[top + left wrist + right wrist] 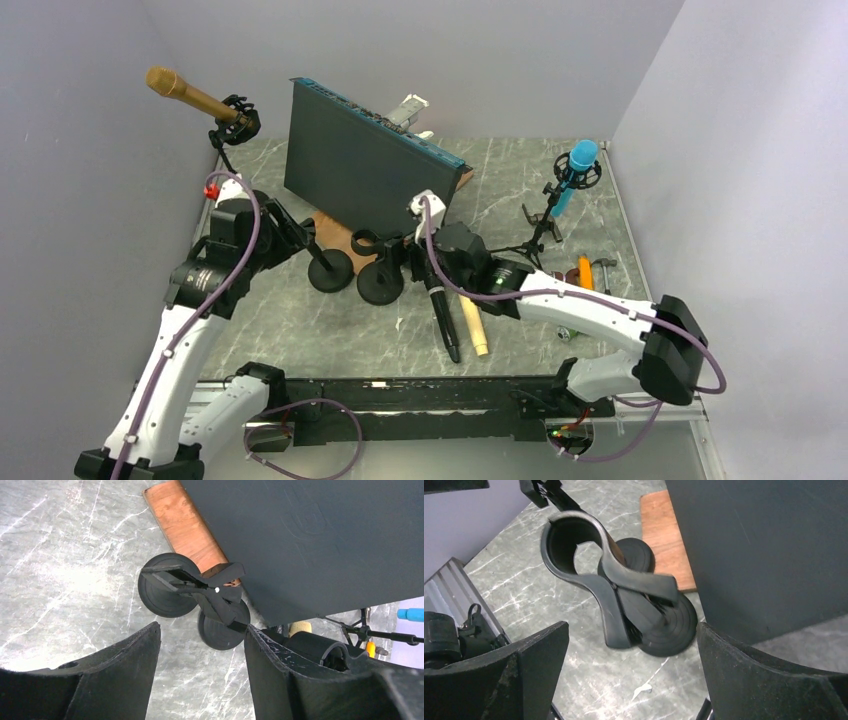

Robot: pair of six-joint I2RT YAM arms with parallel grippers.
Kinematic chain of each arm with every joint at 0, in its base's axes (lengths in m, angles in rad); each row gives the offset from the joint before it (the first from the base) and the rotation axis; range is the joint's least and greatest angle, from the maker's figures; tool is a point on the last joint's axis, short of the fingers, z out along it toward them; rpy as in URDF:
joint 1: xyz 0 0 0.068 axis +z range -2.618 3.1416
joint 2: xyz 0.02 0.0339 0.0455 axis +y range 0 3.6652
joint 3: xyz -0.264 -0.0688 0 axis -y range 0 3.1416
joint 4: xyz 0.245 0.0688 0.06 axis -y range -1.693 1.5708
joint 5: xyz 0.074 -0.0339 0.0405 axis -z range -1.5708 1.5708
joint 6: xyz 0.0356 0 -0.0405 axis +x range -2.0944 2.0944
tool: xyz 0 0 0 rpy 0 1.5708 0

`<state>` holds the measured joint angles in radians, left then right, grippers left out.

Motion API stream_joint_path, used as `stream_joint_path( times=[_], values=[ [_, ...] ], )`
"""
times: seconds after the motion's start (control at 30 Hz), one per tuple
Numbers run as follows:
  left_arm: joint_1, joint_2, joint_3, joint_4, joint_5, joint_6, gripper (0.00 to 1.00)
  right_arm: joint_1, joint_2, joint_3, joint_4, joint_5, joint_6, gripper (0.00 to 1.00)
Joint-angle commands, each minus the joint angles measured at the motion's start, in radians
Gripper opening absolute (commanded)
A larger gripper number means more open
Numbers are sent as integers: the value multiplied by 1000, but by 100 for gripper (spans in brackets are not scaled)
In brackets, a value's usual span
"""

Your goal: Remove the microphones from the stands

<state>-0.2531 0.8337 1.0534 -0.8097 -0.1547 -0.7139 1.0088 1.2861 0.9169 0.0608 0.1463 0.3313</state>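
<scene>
Looks down past the left gripper [201, 629], jaws apart and clamping nothing. Beyond the fingertips [150, 636], finds two round black bases [162, 600] side by side on the grey marbled table [60, 555], with a black clip [200, 582], white dot at its middle, tilted over them. Shows a wooden board [182, 522] partly covered by a large dark panel [310, 540]. Catches a blue microphone [412, 614] at the right edge, near thin tripod rods [385, 635].
</scene>
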Motion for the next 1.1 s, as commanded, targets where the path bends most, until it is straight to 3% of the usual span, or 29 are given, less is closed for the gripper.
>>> stream_joint_path(
  times=[0.0, 0.27, 0.43, 0.67, 0.87, 1.07],
  values=[
    [15, 64, 91, -25, -7, -10, 66, 0, 65, 132, 7, -17, -121, 100],
    [36, 138, 130, -19, 8, -89, 67, 0, 144, 221, -52, 14, -294, 100],
    [85, 262, 252, -211, -7, -206, 51, 1, 150, 251, -90, -45, -457, 99],
    [147, 328, 223, -168, 168, -230, 60, 1, 202, 348, -189, -86, -602, 98],
    [170, 346, 208, -172, 181, -261, 60, 1, 259, 433, -255, -141, -649, 97],
    [207, 337, 131, -148, 188, -297, 34, 6, 320, 487, -286, -185, -646, 90]
  ],
)
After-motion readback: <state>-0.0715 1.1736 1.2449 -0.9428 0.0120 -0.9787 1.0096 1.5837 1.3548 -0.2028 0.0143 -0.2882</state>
